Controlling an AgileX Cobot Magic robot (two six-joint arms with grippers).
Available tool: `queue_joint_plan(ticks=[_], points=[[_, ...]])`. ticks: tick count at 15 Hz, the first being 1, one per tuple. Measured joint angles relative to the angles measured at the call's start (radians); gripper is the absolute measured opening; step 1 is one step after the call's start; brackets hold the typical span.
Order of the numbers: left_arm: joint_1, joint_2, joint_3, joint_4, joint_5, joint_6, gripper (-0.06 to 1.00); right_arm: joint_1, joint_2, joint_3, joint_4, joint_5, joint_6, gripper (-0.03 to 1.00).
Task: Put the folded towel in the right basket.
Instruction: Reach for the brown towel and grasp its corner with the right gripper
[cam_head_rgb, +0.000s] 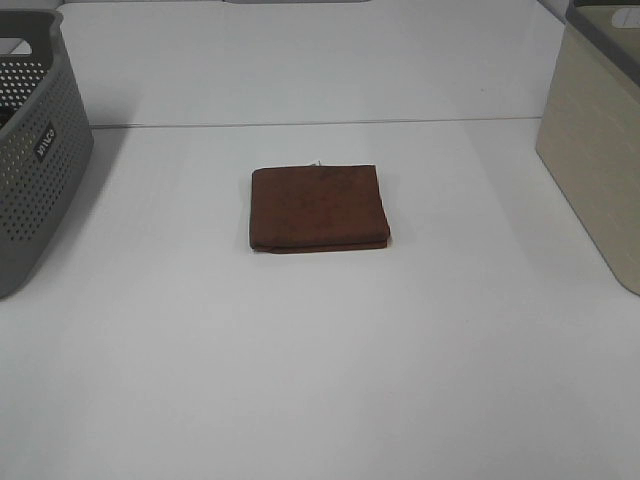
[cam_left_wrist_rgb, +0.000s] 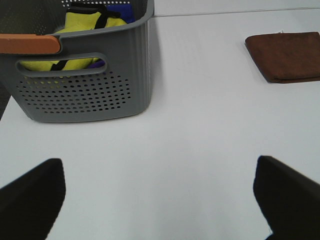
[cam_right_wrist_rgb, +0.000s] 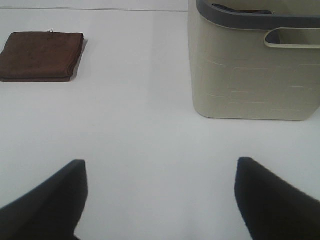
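Observation:
A folded brown towel (cam_head_rgb: 318, 208) lies flat in the middle of the white table. It also shows in the left wrist view (cam_left_wrist_rgb: 285, 56) and in the right wrist view (cam_right_wrist_rgb: 41, 55). The beige right basket (cam_head_rgb: 597, 150) stands at the table's right edge and shows in the right wrist view (cam_right_wrist_rgb: 255, 65). Neither arm shows in the high view. My left gripper (cam_left_wrist_rgb: 160, 200) is open and empty above bare table, well short of the towel. My right gripper (cam_right_wrist_rgb: 160, 200) is open and empty, short of the basket and the towel.
A grey perforated basket (cam_head_rgb: 28, 165) stands at the left edge. In the left wrist view (cam_left_wrist_rgb: 85, 75) it holds yellow and blue items and an orange-brown piece lies on its rim. A seam runs across the table (cam_head_rgb: 320, 122) behind the towel.

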Motion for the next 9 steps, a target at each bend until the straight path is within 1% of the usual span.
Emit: queue_joint_plan(ticks=[9], points=[[0.0,0.0,0.0,0.0,0.0,0.0,0.97,0.0,0.0,0.0,0.0,0.0,0.0,0.77]])
